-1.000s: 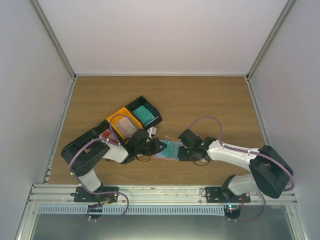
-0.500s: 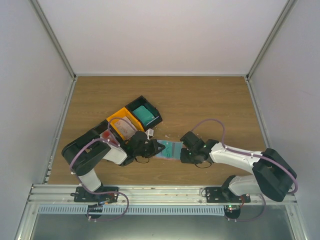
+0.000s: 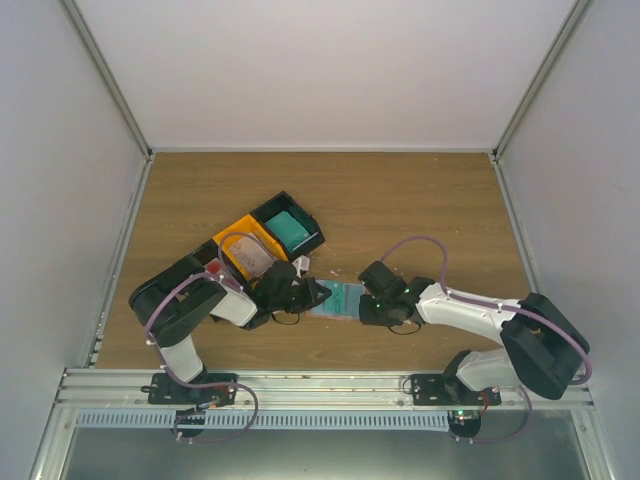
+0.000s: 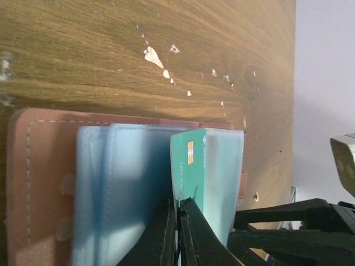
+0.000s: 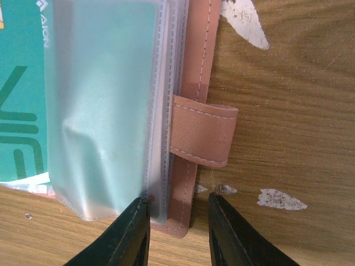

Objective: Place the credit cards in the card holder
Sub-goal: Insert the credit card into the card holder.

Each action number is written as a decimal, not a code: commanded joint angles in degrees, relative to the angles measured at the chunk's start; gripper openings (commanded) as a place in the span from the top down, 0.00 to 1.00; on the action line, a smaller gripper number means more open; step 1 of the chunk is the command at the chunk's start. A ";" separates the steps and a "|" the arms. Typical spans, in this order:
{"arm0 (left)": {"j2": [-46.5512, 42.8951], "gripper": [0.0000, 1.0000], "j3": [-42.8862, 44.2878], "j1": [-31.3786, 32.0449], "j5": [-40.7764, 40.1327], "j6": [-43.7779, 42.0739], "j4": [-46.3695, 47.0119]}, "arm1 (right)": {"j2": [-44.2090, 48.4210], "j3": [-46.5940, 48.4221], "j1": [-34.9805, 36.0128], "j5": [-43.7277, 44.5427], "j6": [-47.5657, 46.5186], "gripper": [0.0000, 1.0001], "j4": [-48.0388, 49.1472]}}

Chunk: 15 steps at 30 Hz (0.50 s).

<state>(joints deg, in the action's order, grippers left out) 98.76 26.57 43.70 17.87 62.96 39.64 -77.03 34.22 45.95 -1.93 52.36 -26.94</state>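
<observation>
The card holder [image 3: 342,299] lies open on the table between the two arms, salmon-pink leather [image 4: 41,183] with clear sleeves [image 4: 130,183]. A teal credit card [image 4: 191,163] stands partly inside a sleeve, and my left gripper [image 4: 178,206] [image 3: 308,293] is shut on its near edge. My right gripper [image 5: 175,206] [image 3: 366,300] is open and straddles the holder's near corner [image 5: 178,219]. One of its fingers rests on the sleeve edge and the other on bare wood, beside the pink strap loop [image 5: 202,133]. The teal card [image 5: 22,94] shows under the sleeves.
An orange bin [image 3: 233,240] with a pale card and a black bin [image 3: 310,228] with a teal item stand behind the left gripper. Another black bin [image 3: 203,254], holding something red, sits by the left arm. White flecks [image 4: 151,55] mark the wood.
The right gripper's jaws have narrowed around the holder's corner and it has shifted slightly. The left gripper stays shut on the teal card, almost in place.
</observation>
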 commanded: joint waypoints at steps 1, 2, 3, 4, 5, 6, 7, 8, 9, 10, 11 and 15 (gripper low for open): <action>2.89 0.95 0.74 -0.46 -1.06 -2.74 -2.37 | -2.50 -0.97 0.19 1.65 0.77 0.69 -0.19; 3.20 0.94 0.75 -0.46 -1.09 -2.83 -2.37 | -2.43 -0.98 0.22 1.79 0.73 0.69 -0.26; 3.38 0.94 0.72 -0.46 -1.22 -2.84 -2.35 | -2.49 -0.99 0.24 1.84 0.79 0.69 -0.37; 3.37 0.94 0.64 -0.46 -1.44 -2.84 -2.37 | -2.42 -0.99 0.19 1.85 0.79 0.69 -0.46; 3.38 0.94 0.48 -0.46 -1.74 -2.79 -2.51 | -2.28 -0.99 0.19 1.85 0.90 0.69 -0.75; 3.36 0.94 0.30 -0.46 -1.98 -2.77 -2.54 | -2.08 -0.99 0.19 2.42 1.10 0.69 -0.96; 3.31 0.93 0.22 -0.46 -2.18 -2.96 -2.66 | -1.76 -0.95 0.20 3.30 1.33 0.69 -1.28; 3.21 0.92 0.19 -0.46 -2.24 -3.03 -2.85 | -1.37 -0.91 0.19 3.81 1.53 0.69 -1.62; 3.27 0.92 0.30 -0.46 -2.21 -3.10 -3.04 | -0.91 -0.86 0.18 4.18 1.67 0.69 -1.82; 3.27 0.92 0.32 -0.46 -2.15 -3.25 -3.07 | -0.03 -0.84 0.19 4.51 1.64 0.68 -1.69; 3.20 0.91 0.39 -0.46 -2.04 -3.34 -3.12 | 0.79 -0.90 0.19 4.46 1.69 0.66 -1.49; 3.31 0.90 0.60 -0.46 -1.58 -3.92 -3.92 | 4.01 -0.45 0.19 4.30 0.79 0.59 -0.45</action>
<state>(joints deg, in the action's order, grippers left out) 100.36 27.22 43.44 18.02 61.25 39.66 -75.81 34.26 46.02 -0.27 53.01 -27.20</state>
